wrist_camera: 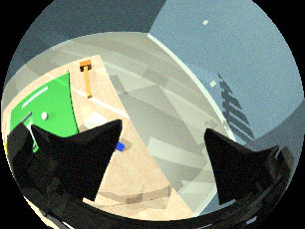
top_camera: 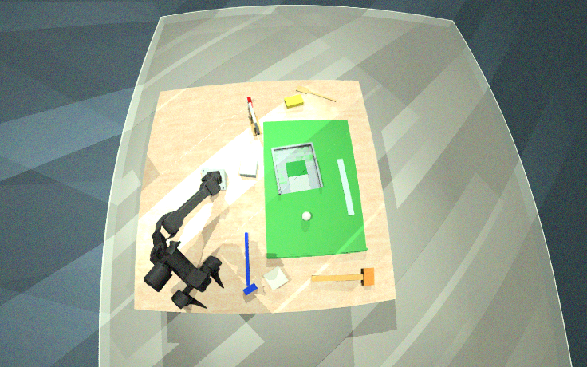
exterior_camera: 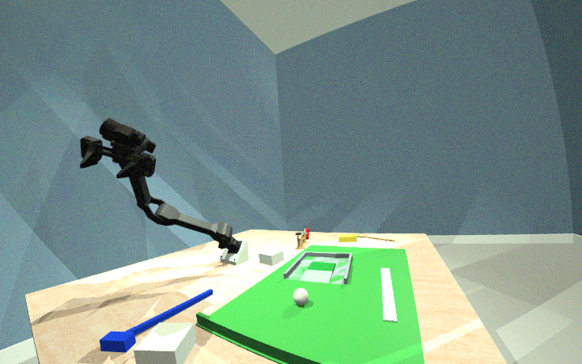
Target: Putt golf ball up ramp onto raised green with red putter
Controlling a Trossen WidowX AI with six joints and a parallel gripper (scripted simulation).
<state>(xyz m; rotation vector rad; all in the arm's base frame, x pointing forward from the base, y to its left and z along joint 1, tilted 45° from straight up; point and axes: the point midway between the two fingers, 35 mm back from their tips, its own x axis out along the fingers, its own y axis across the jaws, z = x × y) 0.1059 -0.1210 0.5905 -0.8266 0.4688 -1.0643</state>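
Note:
A thing with a red end [top_camera: 249, 99] [exterior_camera: 307, 233], a pale shaft and a dark end lies by a small wooden piece at the back; it looks like the red putter, but is too small to tell surely. The white golf ball [top_camera: 306, 215] [exterior_camera: 300, 296] [wrist_camera: 45, 115] rests on the green mat [top_camera: 287, 237] [exterior_camera: 357, 325] [wrist_camera: 59, 100], in front of the pale ramp [top_camera: 299, 183] [exterior_camera: 317, 275]. The ramp leads to the small raised green [top_camera: 296, 167] [exterior_camera: 322, 266], walled in grey. My gripper [top_camera: 214, 297] [exterior_camera: 99, 172] [wrist_camera: 165, 128] is open and empty, high above the table's near-left corner, far from the red-ended thing.
A blue putter [top_camera: 247, 259] [exterior_camera: 174, 312] and a white block [top_camera: 275, 278] [exterior_camera: 162, 339] lie near the front. An orange mallet [top_camera: 368, 276] [wrist_camera: 85, 65] lies front right. A yellow block [top_camera: 293, 100] [exterior_camera: 347, 237] is at the back. Another white block [top_camera: 248, 169] [exterior_camera: 270, 257] sits beside my base.

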